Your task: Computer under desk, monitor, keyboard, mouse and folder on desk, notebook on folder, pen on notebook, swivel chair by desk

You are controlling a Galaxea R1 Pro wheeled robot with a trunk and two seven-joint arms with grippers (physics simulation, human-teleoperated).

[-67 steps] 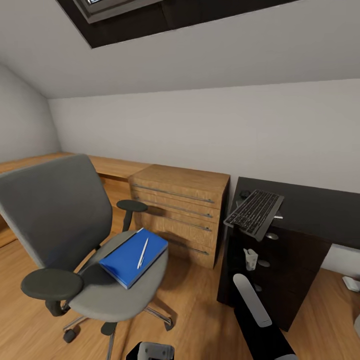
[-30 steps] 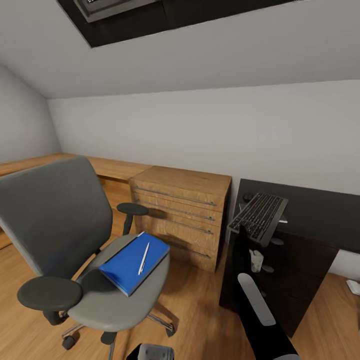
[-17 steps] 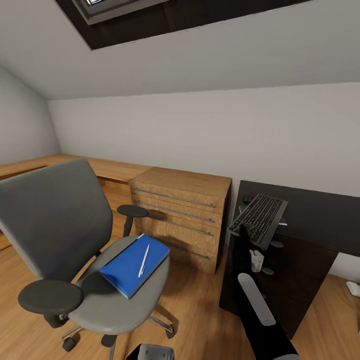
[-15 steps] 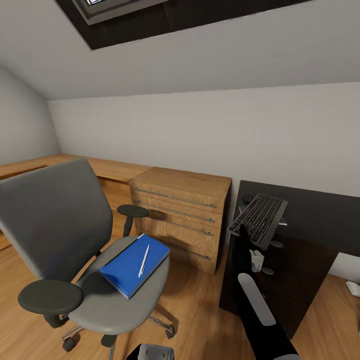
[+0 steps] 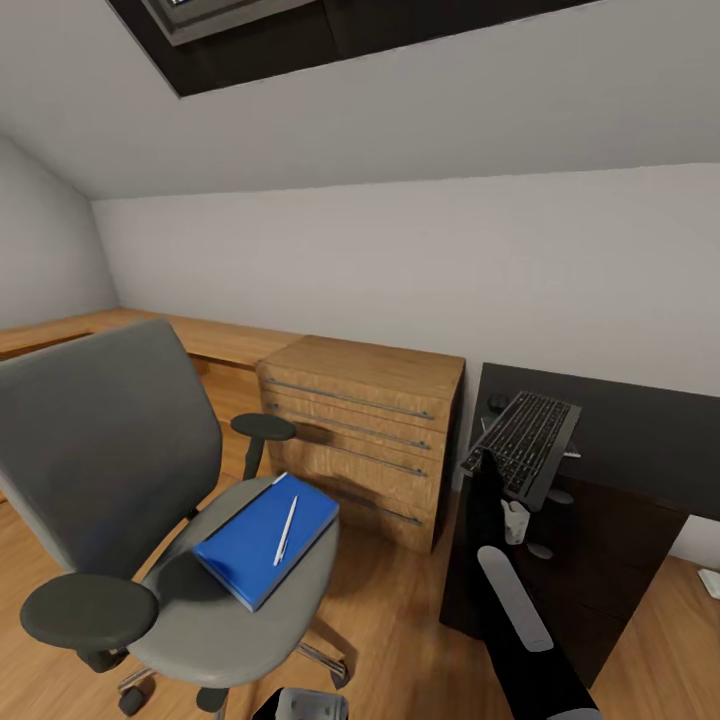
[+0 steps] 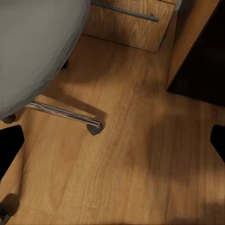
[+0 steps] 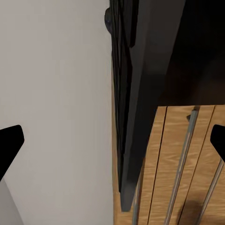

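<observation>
Right, over to the right gripper (image 7: 112,140) first: flung wide open, clamped on nothing, with the black keyboard (image 5: 523,443) seen edge-on in the gap between the dark fingertips (image 7: 10,144). Can't tell whether either one is touching it. From the head view, up along the right arm (image 5: 515,600) to the underside of that keyboard, tilted on the near corner of the black desk (image 5: 640,430), low edge jutting out past the top. Hard to see the gripper itself there, black in front of the keyboard's black keys. Just beyond, on the desk's back corner, a small dark lump, most likely the mouse (image 5: 497,402). Over on the left gripper (image 6: 112,140): just as wide apart, holding nothing, hanging over bare wood floor (image 6: 131,187) beside a chrome leg (image 6: 61,112) of the swivel chair (image 5: 110,440). On the grey seat, the blue folder (image 5: 240,550), lying flat with the white pen (image 5: 285,531) on top. Between chair and desk, the light-wood chest of drawers (image 5: 370,420). In front of the desk's dark drawers, a small white part of the right arm, too small to name. Desk cut off at the right edge.
</observation>
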